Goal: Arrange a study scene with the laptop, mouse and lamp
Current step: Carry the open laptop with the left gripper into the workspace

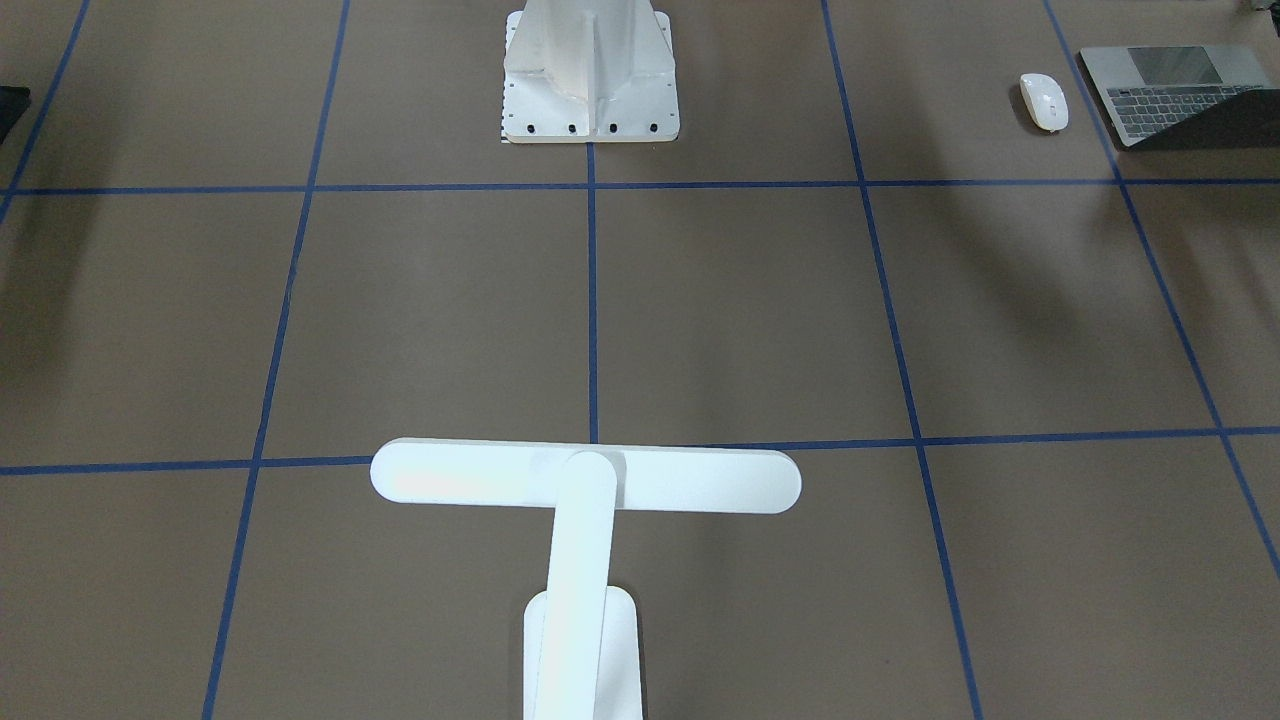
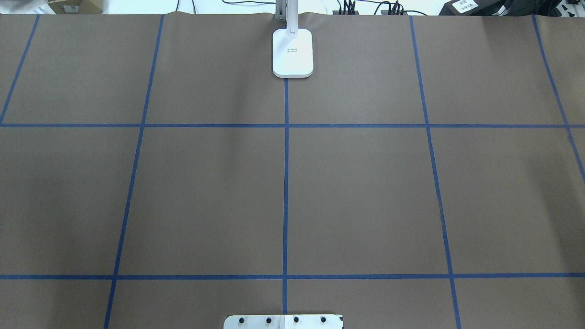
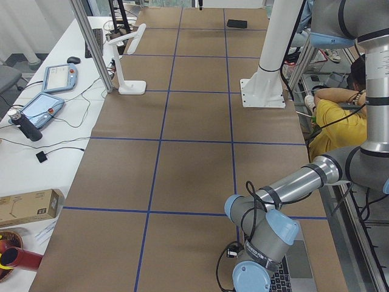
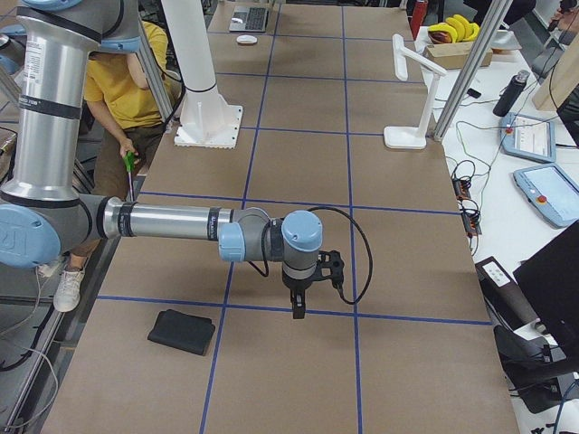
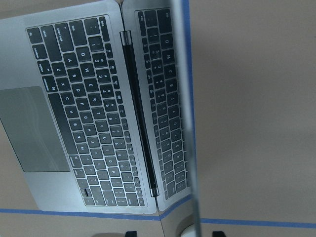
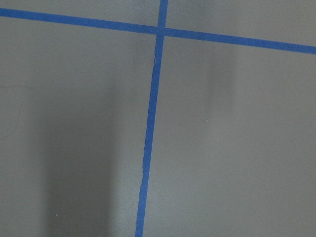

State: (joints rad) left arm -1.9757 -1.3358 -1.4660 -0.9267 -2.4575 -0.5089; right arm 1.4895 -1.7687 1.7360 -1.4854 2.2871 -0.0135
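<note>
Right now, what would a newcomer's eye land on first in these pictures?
The white T-shaped lamp stands out first, upright on the centre line at the edge of the table opposite the robot. Next comes the open grey laptop with the white mouse beside it, at the table's end on the robot's left.

Wide room between lamp (image 1: pixel 690 482) and pedestal (image 1: pixel 590 80)

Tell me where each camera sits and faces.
Front-facing: across the table, facing the pedestal, lamp nearest; no arms.
Overhead: behind the robot, looking forward-down; lamp and pedestal flange show.
Left exterior: table's left end; left arm near, above laptop.
Right exterior: opposite end; right arm near.
Left wrist: down on laptop.
Right wrist: down on tape cross.
Shared: all four exteriors show the lamp.
</note>
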